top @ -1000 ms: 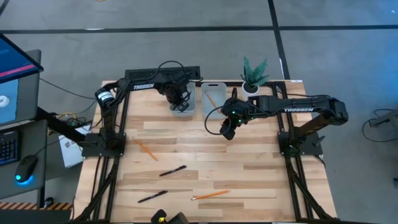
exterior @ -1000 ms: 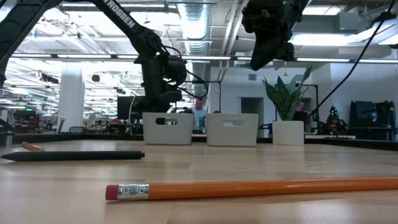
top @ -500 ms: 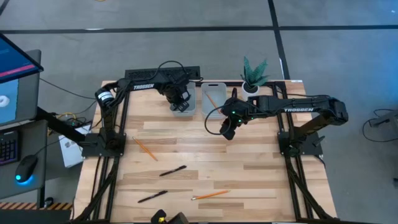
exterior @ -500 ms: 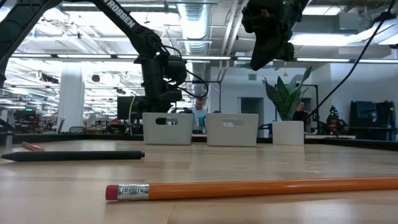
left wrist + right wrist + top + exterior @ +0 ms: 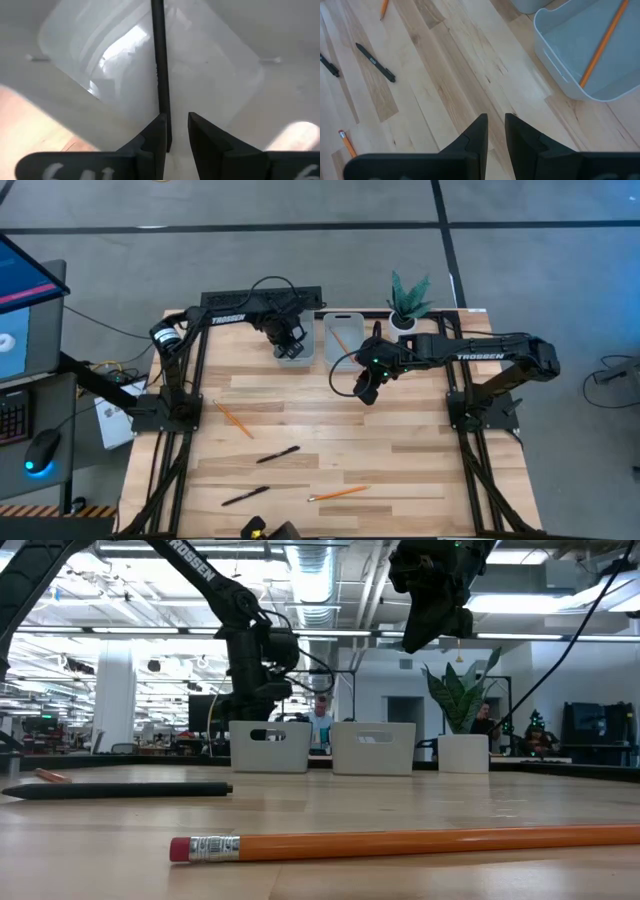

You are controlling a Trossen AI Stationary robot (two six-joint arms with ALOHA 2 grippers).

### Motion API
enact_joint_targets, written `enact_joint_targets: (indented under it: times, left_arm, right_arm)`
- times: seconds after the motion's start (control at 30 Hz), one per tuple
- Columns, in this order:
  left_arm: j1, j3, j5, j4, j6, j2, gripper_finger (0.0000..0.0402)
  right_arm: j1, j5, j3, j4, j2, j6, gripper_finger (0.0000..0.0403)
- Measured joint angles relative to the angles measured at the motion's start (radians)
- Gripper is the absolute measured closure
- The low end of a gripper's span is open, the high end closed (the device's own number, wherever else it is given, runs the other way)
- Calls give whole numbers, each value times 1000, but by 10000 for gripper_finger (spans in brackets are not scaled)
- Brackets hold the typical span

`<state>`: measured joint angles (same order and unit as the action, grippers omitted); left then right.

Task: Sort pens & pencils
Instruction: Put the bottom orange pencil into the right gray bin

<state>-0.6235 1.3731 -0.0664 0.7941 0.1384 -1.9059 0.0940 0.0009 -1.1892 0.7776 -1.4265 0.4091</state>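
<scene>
My left gripper (image 5: 176, 117) hangs over the left grey tray (image 5: 299, 360) at the table's far edge, pointing down with its fingers a little apart. A black pen (image 5: 160, 65) runs inside that tray (image 5: 75, 55), from the gap between the fingers out toward the tray's wall. The right grey tray (image 5: 555, 60) holds one orange pencil (image 5: 602, 42). My right gripper (image 5: 365, 392) waits above the bare wood near that tray, fingers (image 5: 496, 120) slightly apart with nothing between them. Two pens (image 5: 277, 454) (image 5: 245, 496) and two pencils (image 5: 235, 420) (image 5: 338, 493) lie flat on the table. My left gripper stands with the pen's near end (image 5: 166, 142) right beside the inner side of one finger (image 5: 156, 132). A strip of the tray floor shows between the pen and the other finger. Whether the pen touches the finger, I cannot tell.
A potted plant (image 5: 408, 305) stands at the far right corner to the right of the right tray. The loose pens and pencils lie in the table's near half; one pencil (image 5: 400, 843) and one pen (image 5: 120, 790) lie closest to the front edge.
</scene>
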Motion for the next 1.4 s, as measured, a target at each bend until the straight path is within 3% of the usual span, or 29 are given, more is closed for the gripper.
enact_joint_targets:
  times: [0.33, 0.7, 0.97, 1.2, 1.4]
  left_arm:
    - [0, 0, 2, 1, -25, 185, 331]
    - [72, -10, -7, 106, -106, 571, 331]
    - [173, -118, 0, 106, 2, 867, 331]
    - [246, -260, 54, 87, 123, 1027, 331]
    - [330, -439, 52, -85, 55, 1121, 331]
  right_arm:
    - [0, 0, 0, -1, 0, 0, 316]
    - [0, -1, 0, -1, 0, 1, 316]
    - [-1, -2, 0, -26, 0, 0, 316]
    - [-1, -2, 0, -31, 0, -4, 316]
    - [-2, -3, 0, -30, 0, -45, 316]
